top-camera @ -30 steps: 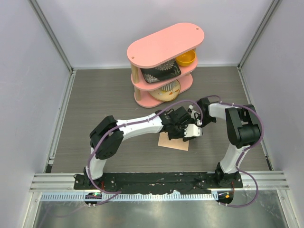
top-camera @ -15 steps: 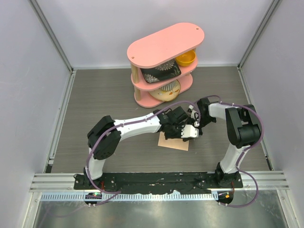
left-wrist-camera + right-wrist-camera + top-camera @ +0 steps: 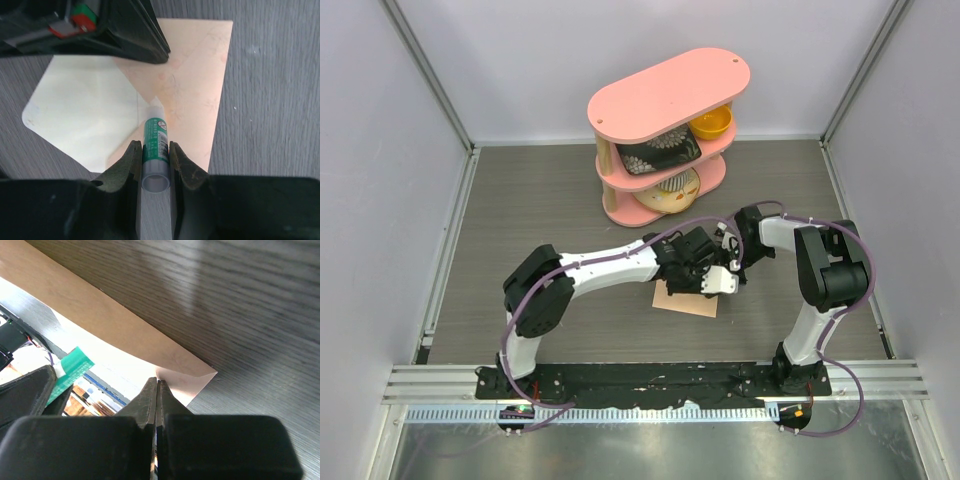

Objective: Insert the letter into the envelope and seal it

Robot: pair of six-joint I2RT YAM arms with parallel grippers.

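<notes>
Envelope (image 3: 688,300): peach-tan, lying on the grey tabletop (image 3: 540,200).
Left claw (image 3: 153,146): clenched around a green glue stick (image 3: 156,142), just over the envelope.
Glue stick tip: points down at the envelope, where the peach part meets a pale cream patch (image 3: 85,110).
Right claw (image 3: 158,385): shut tight, its tips pressing down on the flat face of the envelope.
Letter: I cannot tell if the pale cream patch on the envelope is it.
Pink shelf (image 3: 665,90): behind the envelope.
</notes>
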